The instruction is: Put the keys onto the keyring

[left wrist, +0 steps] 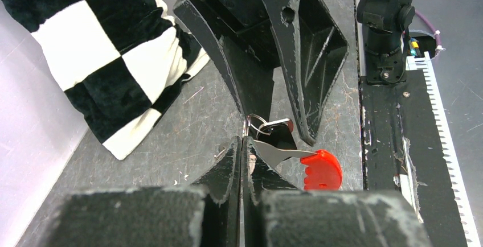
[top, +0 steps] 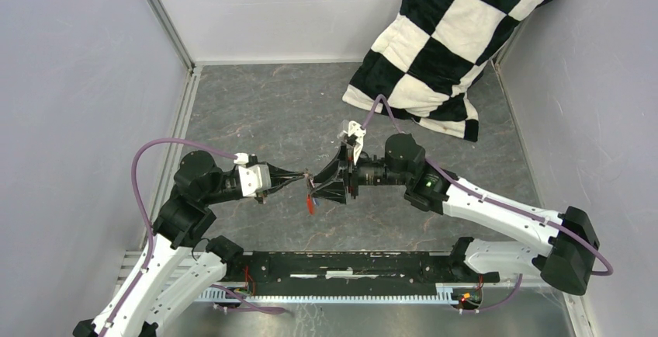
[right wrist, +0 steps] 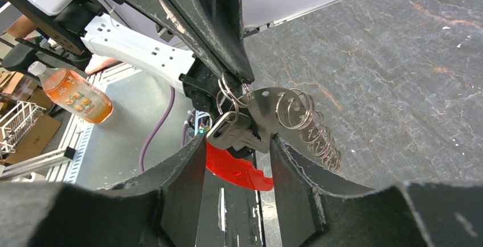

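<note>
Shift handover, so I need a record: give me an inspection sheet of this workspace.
Surface: grey marbled table, scratched.
Job's things: keyring with red tag; key seemingly on its ring.
Clutter: checkered blanket at far right.
Grippers: left gripper shut on the keyring; right gripper open astride the key.
Cables: purple cables on both arms.
Surroundings: grey walls; orange drink bottle outside.

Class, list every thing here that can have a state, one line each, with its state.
Grey metal keyring with bright red oblong tag: held in the air, tag dangling.
Small dark-headed key: hanging on the keyring.
Left gripper: shut on the keyring.
Right gripper: open, fingers flanking the key.
Black-and-white chequered cushion: lying slumped, untouched.
</note>
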Controlling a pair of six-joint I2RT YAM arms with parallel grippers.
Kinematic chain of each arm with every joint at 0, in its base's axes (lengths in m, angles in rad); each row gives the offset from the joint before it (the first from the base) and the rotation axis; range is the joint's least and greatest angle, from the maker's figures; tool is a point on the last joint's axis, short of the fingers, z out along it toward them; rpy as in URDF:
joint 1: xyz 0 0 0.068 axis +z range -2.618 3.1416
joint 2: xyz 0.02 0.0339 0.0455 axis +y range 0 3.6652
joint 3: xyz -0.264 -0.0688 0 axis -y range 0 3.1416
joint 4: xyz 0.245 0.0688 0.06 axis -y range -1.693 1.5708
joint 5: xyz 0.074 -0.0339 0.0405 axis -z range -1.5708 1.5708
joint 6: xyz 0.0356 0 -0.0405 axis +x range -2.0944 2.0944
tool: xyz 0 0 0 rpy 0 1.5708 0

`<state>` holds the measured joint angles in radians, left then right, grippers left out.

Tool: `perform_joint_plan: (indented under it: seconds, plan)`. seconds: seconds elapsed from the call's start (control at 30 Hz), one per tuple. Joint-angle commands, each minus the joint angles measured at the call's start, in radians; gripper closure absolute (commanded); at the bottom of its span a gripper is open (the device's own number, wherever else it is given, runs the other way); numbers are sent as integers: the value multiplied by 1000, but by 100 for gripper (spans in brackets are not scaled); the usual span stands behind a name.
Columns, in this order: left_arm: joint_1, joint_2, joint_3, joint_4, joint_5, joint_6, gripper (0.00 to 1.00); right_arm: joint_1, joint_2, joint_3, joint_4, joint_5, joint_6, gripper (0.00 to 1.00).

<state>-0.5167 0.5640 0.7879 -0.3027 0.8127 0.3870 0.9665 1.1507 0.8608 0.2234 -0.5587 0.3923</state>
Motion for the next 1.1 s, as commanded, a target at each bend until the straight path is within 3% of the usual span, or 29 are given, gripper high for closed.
perform_joint_plan:
  seconds: [0.0, 0.23, 0.47, 0.83, 1.07]
  plan:
    - [1, -1, 23, 61, -10, 27, 98, 24, 7, 35, 34, 44, -25, 50]
    - [1, -4, 26, 62, -13, 25, 98, 25, -7, 25, 28, 103, -36, 76]
    - [1, -3, 22, 62, -15, 27, 98, 25, -33, 29, -50, 96, -76, 88]
    - [1, 10, 35, 66, -5, 27, 98, 26, -23, 41, -120, 30, -101, 89]
    - [1, 6, 34, 67, 0, 25, 98, 25, -19, 73, -163, -4, -140, 71]
